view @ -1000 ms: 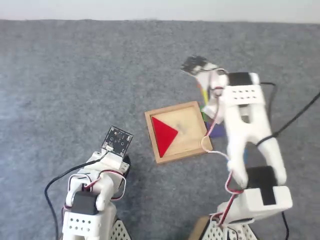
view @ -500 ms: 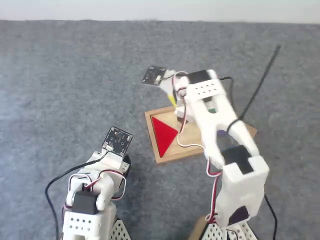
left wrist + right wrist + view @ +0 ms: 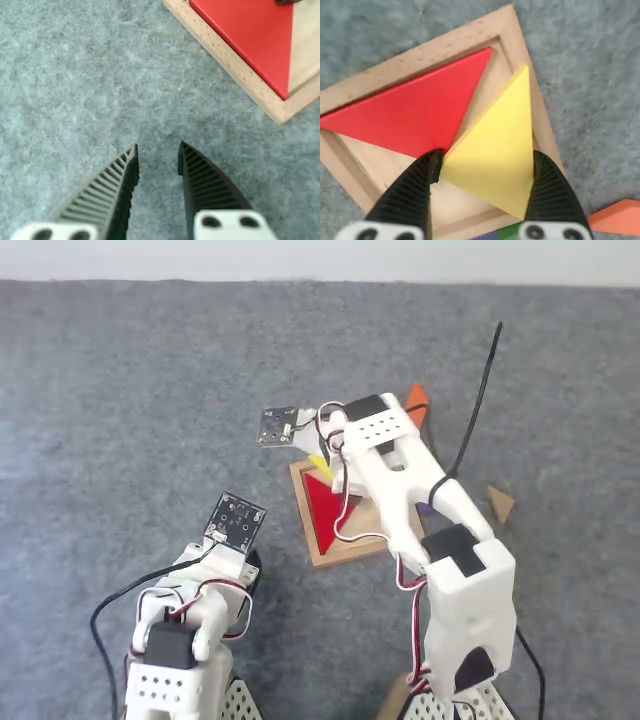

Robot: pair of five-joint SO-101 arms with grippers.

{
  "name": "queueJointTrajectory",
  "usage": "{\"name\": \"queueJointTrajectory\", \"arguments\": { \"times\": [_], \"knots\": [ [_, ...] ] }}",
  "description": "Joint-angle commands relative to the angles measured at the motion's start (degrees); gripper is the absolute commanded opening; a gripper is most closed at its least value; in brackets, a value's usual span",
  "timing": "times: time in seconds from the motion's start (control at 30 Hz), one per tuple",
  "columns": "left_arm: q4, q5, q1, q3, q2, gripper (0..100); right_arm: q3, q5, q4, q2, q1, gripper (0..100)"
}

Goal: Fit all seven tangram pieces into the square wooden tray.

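Tray [image 3: 420, 55]: red triangle [image 3: 415, 115] lies inside, along one edge.
Right gripper [image 3: 487, 157]: clamps yellow triangle [image 3: 495, 145] between its fingers, above tray's rim.
Left gripper [image 3: 157, 147]: narrowly parted, empty.

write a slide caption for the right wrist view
Right tool grips the yellow triangle over the wooden tray, next to the red triangle lying inside it.

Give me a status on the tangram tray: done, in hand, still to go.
Done: the red triangle lies flat in the wooden tray. In hand: the right gripper is shut on the yellow triangle, held over the tray, one tip crossing the rim, not yet seated. Left: at least the orange piece, tan triangle and green piece lie outside the tray. The left gripper is open over the carpet.
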Motion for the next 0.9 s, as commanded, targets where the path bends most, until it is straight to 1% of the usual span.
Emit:
{"name": "queueJointTrajectory", "arguments": {
  "times": [0.0, 0.2, 0.3, 0.43, 0.57, 0.87],
  "knots": [
    [0.18, 0.44, -0.09, -0.66, -1.23, 12, -3.16, 3.43, 0.22, -0.84, -0.4, 8.4],
    [0.18, 0.44, -0.09, -0.66, -1.23, 12, -3.16, 3.69, 0.66, -0.84, -0.31, 23.7],
    [0.18, 0.44, -0.09, -0.66, -1.23, 12, -3.16, 3.69, 0.84, -0.92, -0.31, 27.7],
    [0.18, 0.44, -0.09, -0.66, -1.23, 12, -3.08, 3.6, 1.01, -1.1, -0.4, 27.7],
    [0.18, 0.44, -0.09, -0.66, -1.23, 12, -3.16, 3.87, 3.82, -1.45, -1.36, 27.7],
    [0.18, 0.44, -0.09, -0.66, -1.23, 12, -3.52, 3.6, 4.0, -1.54, -2.42, 27.7]
  ]
}}
